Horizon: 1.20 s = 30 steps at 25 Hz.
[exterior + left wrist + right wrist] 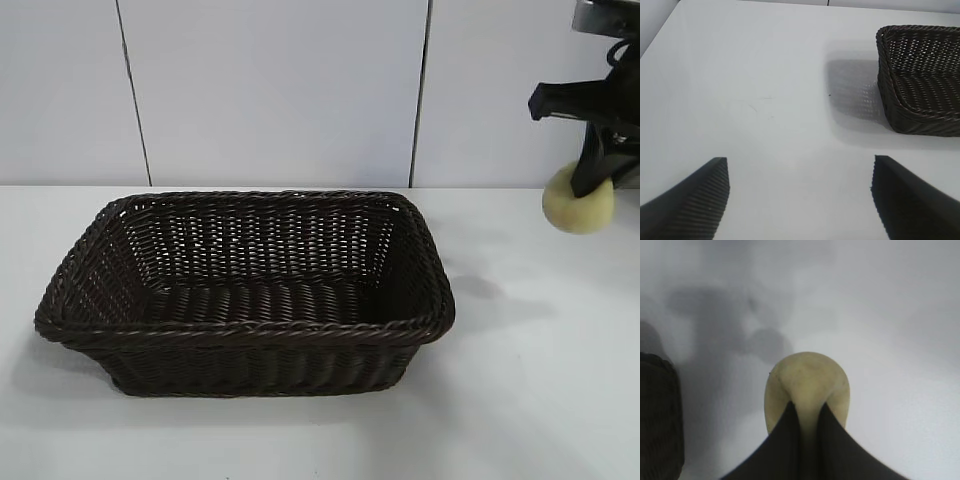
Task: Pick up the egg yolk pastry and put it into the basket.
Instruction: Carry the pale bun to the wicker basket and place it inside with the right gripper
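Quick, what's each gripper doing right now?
Left gripper: open, holding nothing, over bare table.
Right gripper: shut on the egg yolk pastry, lifted right of the basket.

Exterior camera facing basket [245, 290] from front; both wrist cameras angled down at table [765, 100].

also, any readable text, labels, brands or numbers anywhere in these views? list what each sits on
None: no text, label, brand or number shows in any view.
Basket: plain dark wicker, no tag.
Egg yolk pastry: plain pale yellow, unmarked, held in the right hand.
Left hand: ribbed black fingers, unmarked.
Table and wall: plain white, only panel seams on the wall.
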Each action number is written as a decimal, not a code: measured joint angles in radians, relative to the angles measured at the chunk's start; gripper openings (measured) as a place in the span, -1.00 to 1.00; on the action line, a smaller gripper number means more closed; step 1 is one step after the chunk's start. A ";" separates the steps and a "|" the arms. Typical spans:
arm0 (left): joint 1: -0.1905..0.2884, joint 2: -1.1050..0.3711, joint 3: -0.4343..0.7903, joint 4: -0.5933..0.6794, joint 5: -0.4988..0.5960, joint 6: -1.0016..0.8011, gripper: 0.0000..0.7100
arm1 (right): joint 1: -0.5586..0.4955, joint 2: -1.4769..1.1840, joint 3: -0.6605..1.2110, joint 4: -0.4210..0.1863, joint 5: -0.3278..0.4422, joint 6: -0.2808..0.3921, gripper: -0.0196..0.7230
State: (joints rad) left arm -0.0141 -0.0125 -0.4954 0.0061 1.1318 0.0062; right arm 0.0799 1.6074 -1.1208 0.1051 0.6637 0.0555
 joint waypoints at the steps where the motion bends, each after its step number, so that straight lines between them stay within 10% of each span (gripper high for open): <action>1: 0.000 0.000 0.000 0.000 0.000 0.000 0.61 | 0.007 -0.001 0.000 0.012 0.000 -0.006 -0.84; 13: 0.000 0.000 0.000 0.000 0.000 0.000 0.61 | 0.326 -0.003 -0.074 0.098 -0.018 -0.042 -0.85; 30: 0.000 0.000 0.000 0.000 0.000 0.000 0.61 | 0.597 0.241 -0.084 0.131 -0.360 -0.042 -0.85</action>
State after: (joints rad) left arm -0.0141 -0.0125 -0.4954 0.0061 1.1318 0.0062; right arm 0.6768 1.8482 -1.2050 0.2363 0.3033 0.0138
